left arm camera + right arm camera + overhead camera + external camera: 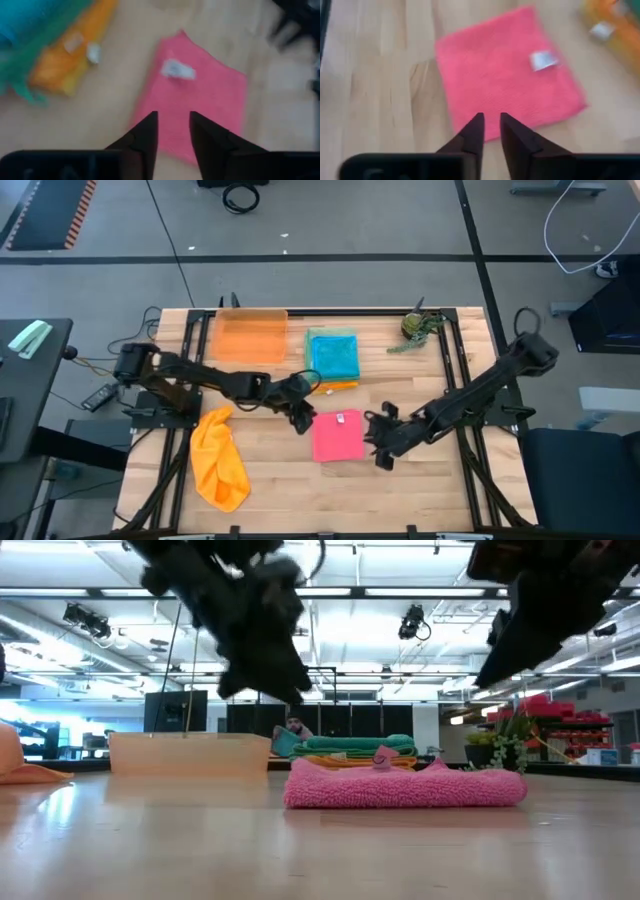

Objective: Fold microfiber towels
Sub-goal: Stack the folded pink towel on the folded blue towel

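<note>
— Where's the pink towel (337, 436) now?

— Flat on the table, folded into a neat rectangle, white tag (341, 418) up. It lies mid-table, just in front of the stack (332, 356) of folded ones, teal on top, beside the orange tray (250, 336).

— And the grippers?

— The left gripper (300, 418) hangs at the pink towel's left edge, the right gripper (380, 442) at its right edge. Both sit above the cloth, not on it. Each pair of fingers stands a narrow gap apart with nothing between them; I see bare towel through the slit in both wrist views.

— So it's let go?

— Looks that way to me. I'd say the fold is done and the job now is getting hold cleanly: come down at the left and right edges, fingers parted, so no fibre snags and drags a corner open.

— Then?

— The crumpled orange towel (218, 460) at the front left is unfolded. I'd guess that waits: the pink towel comes next, with both grippers closing in on its sides.
</note>
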You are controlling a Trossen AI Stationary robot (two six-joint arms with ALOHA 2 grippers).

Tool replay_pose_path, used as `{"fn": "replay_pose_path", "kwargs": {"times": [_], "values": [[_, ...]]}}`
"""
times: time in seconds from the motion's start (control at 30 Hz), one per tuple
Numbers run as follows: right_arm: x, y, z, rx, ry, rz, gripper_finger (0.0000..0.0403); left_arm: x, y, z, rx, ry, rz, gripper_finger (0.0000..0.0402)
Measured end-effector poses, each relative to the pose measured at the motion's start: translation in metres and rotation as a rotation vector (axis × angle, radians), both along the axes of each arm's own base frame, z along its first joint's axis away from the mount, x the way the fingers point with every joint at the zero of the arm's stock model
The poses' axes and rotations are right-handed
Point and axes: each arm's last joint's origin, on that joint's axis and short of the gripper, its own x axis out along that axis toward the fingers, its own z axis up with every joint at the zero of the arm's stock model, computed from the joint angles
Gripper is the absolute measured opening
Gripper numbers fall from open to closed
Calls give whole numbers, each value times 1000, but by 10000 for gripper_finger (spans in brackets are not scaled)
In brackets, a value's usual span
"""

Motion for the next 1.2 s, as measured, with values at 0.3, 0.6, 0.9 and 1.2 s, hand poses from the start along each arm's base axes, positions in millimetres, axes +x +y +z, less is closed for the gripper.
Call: {"fn": "replay_pose_path", "kwargs": {"times": [0.3, 0.6, 0.9, 1.2], "values": [[-50, -35, -14, 174, -217, -300, 201, -31, -39, 14, -4, 33, 125, 239], [-73, -52, -61, 397, -300, -509, 263, -53, -38, -39, -218, -243, 383, 297], [-59, -56, -79, 407, -262, -596, 267, -43, -40, -77, -211, -164, 423, 296], [-41, -55, -90, 426, -245, -611, 267, -19, -45, -91, -172, -150, 411, 295]]}}
